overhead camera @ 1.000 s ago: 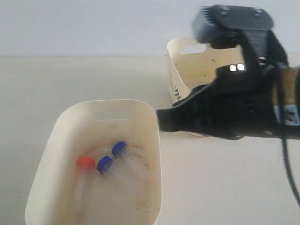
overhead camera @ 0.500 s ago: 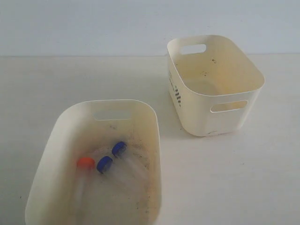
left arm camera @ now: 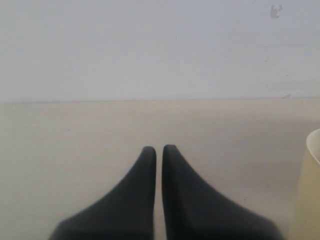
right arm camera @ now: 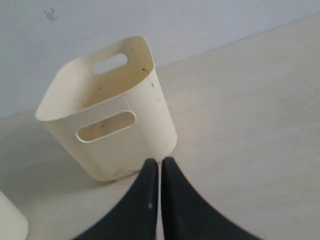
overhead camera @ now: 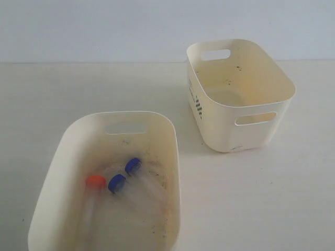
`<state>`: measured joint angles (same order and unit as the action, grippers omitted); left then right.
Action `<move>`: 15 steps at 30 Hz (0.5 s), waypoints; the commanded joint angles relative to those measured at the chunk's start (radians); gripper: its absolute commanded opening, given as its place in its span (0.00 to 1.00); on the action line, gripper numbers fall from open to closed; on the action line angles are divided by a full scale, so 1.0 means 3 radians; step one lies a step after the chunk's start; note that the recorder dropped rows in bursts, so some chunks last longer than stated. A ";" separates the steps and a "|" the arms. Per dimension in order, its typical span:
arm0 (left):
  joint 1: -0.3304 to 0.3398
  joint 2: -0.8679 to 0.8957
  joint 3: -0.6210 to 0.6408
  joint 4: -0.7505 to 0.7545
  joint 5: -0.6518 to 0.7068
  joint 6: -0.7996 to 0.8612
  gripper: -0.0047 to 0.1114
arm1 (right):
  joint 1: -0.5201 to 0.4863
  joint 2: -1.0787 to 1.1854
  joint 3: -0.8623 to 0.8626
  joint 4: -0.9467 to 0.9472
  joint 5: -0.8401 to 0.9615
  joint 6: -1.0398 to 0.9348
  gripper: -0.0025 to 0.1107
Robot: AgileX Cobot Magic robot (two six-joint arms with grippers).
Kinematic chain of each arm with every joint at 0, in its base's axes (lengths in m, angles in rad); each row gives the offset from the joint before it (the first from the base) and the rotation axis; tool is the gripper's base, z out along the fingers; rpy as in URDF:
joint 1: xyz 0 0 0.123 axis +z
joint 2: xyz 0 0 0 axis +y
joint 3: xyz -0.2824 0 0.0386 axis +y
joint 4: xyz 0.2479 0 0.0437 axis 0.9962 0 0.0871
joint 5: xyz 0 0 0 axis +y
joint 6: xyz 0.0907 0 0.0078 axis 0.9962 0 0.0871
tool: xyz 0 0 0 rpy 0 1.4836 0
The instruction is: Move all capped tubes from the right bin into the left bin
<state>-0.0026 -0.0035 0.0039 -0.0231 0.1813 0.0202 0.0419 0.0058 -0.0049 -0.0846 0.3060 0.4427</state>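
The left bin point(overhead camera: 63, 157), speckled inside, holds three capped tubes: one with an orange cap point(overhead camera: 95, 181) and two with blue caps point(overhead camera: 116, 183) point(overhead camera: 133, 166). The right bin point(overhead camera: 261, 94) with vent slits looks bare inside; a fourth tube is not visible. Neither arm shows in the exterior view. My left gripper point(left arm camera: 159, 149) is shut with nothing in it, over bare table, a cream bin edge point(left arm camera: 310, 190) beside it. My right gripper point(right arm camera: 160, 161) is shut and holds nothing, well away from the right bin point(right arm camera: 110, 130).
A pale wall runs behind the beige table point(overhead camera: 251, 198). Another cream bin's corner point(right arm camera: 10, 220) shows at the edge of the right wrist view.
Two seconds ago the right arm reached across in front of the right bin; it has since withdrawn out of the exterior view. The tubes and bins have not moved.
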 commanded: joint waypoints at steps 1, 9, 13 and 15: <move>-0.0024 0.0012 -0.0013 -0.0011 -0.0031 -0.0014 0.08 | -0.0010 -0.0019 0.0016 -0.0033 0.0139 -0.0113 0.05; -0.0024 0.0012 -0.0013 -0.0011 -0.0031 -0.0014 0.08 | -0.0010 -0.0019 0.0016 -0.0027 0.0144 -0.0205 0.05; -0.0024 0.0012 -0.0013 -0.0011 -0.0031 -0.0014 0.08 | -0.0010 -0.0019 0.0016 -0.0027 0.0144 -0.0205 0.05; -0.0024 0.0012 -0.0013 -0.0011 -0.0031 -0.0014 0.08 | -0.0010 -0.0019 0.0016 -0.0027 0.0144 -0.0205 0.05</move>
<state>-0.0026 -0.0035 0.0039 -0.0231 0.1813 0.0202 0.0419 0.0043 -0.0004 -0.0881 0.3523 0.3929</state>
